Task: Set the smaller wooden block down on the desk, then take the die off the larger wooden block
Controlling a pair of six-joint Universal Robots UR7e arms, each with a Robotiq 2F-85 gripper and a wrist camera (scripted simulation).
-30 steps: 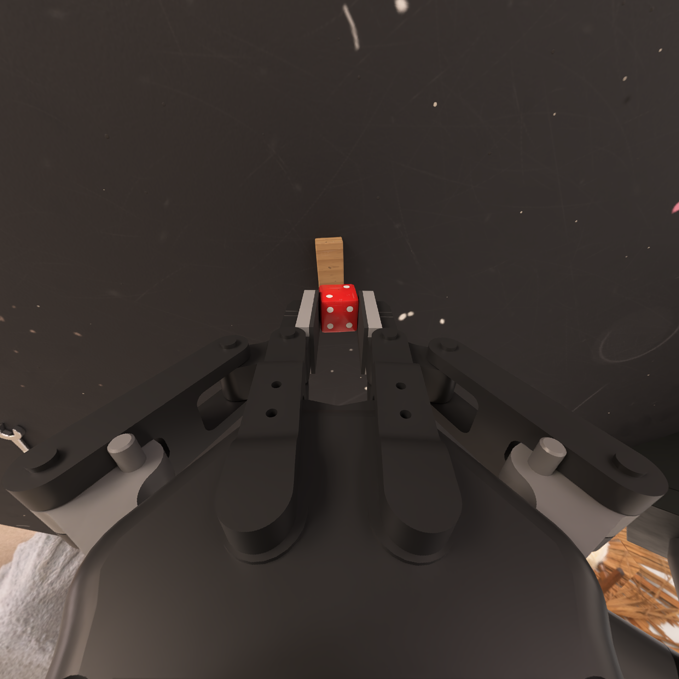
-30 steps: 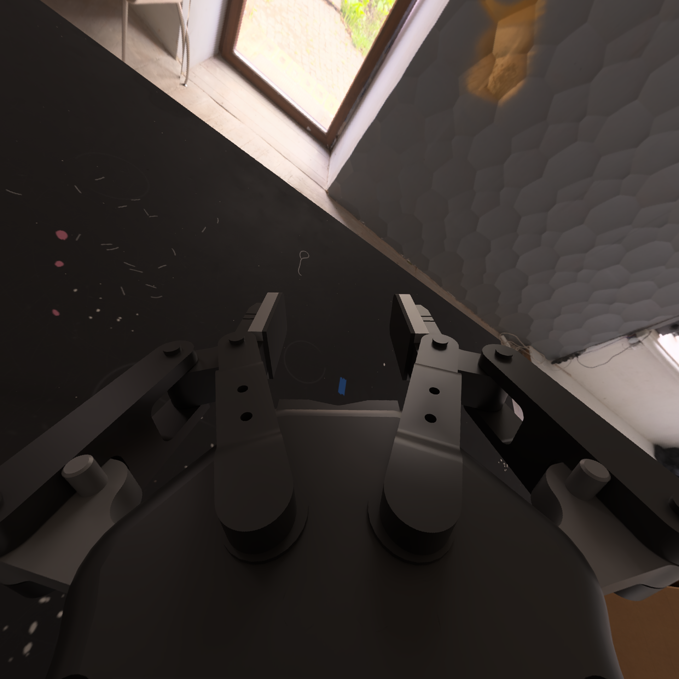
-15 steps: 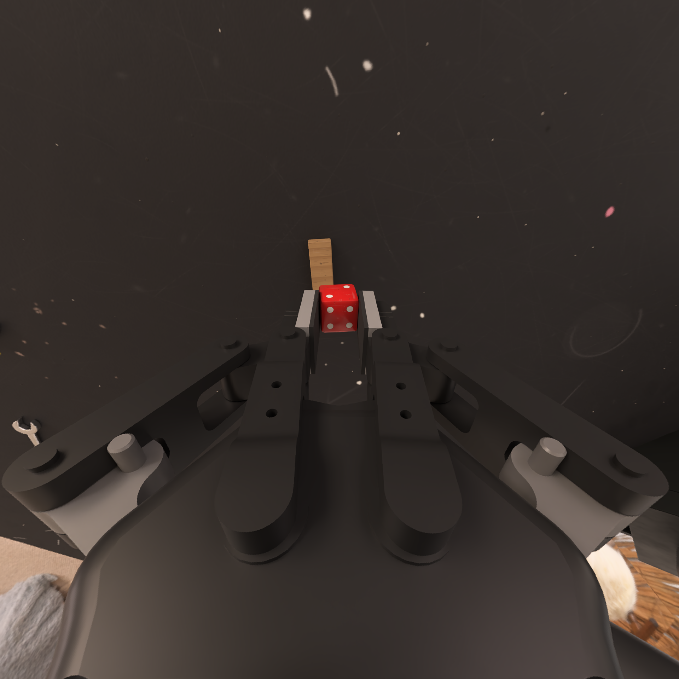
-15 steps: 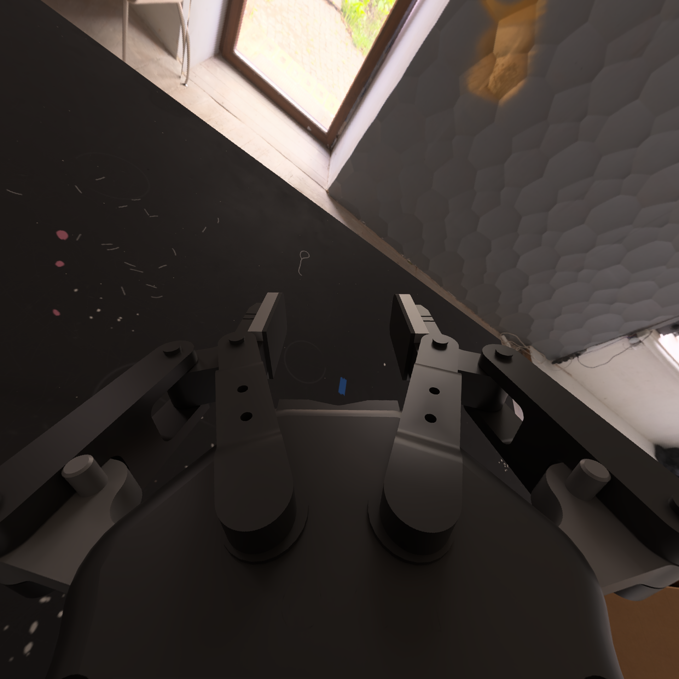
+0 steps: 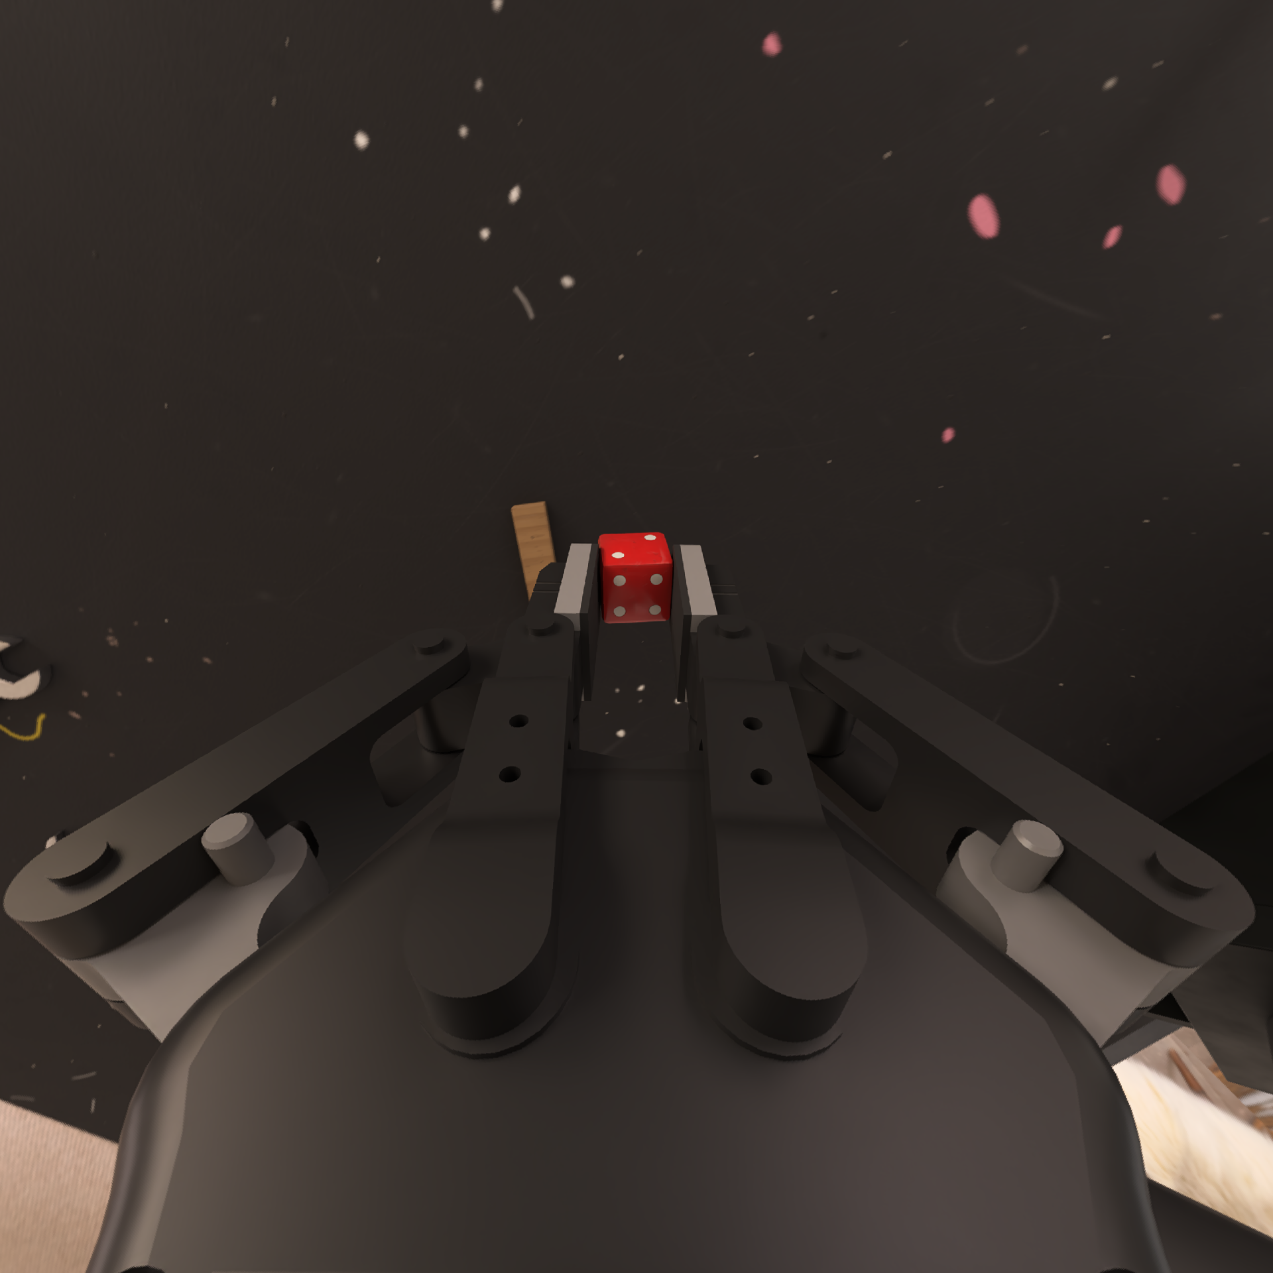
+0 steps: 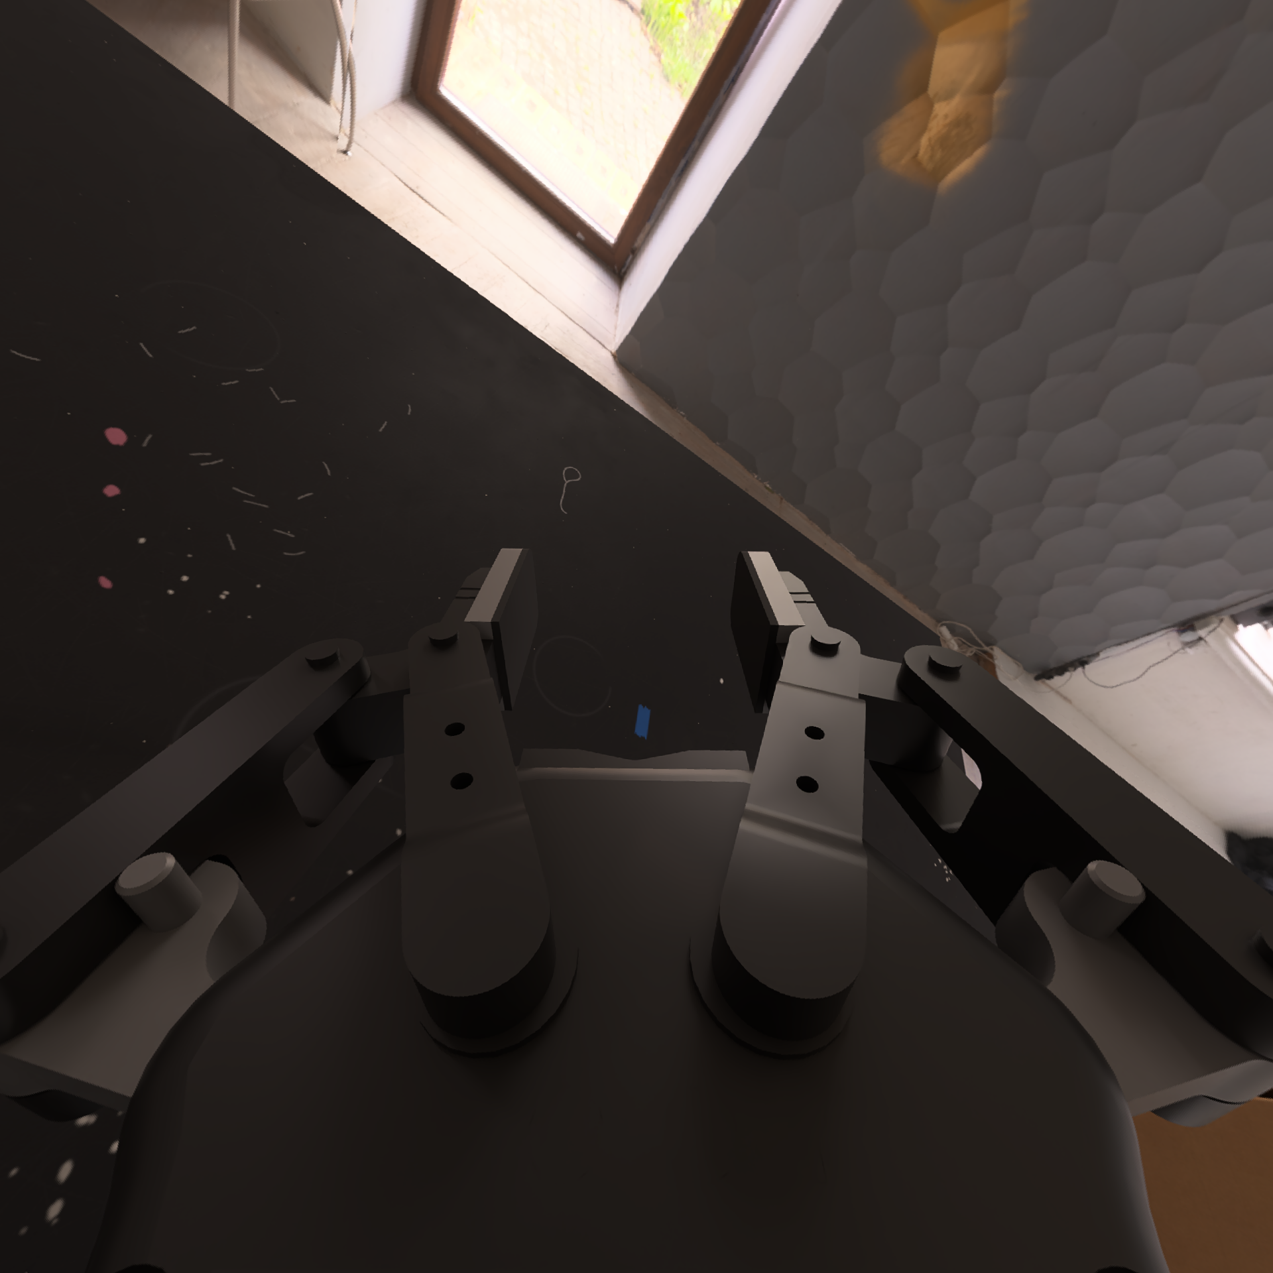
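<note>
Shifted left behind the left end effector (image 5: 635, 580) since a second ago: wooden block (image 5: 532, 543), then showing straight beyond the fingertips, now peeking out past the left finger, standing on the bench (image 5: 275, 344) with its lower end hidden by that finger. Nearly closed on a red die (image 5: 634, 577), white pips on two visible faces, pinched between the pale pads (image 5: 574, 580) and carried clear of the block. Cannot tell which of the two blocks this one is; only one in view. Speckled dark bench all around, with white flecks and pink dots (image 5: 983, 215) far right. Unchanged in the right wrist view: right end effector (image 6: 630, 623) spread wide, holding nothing, poised over bare bench (image 6: 207, 207), a small blue mark (image 6: 643, 721) between its fingers. Beyond the bench edge, a wood-framed window (image 6: 551, 103) and a grey honeycomb-patterned wall (image 6: 1033, 344). No brand, label or legible writing anywhere.
</note>
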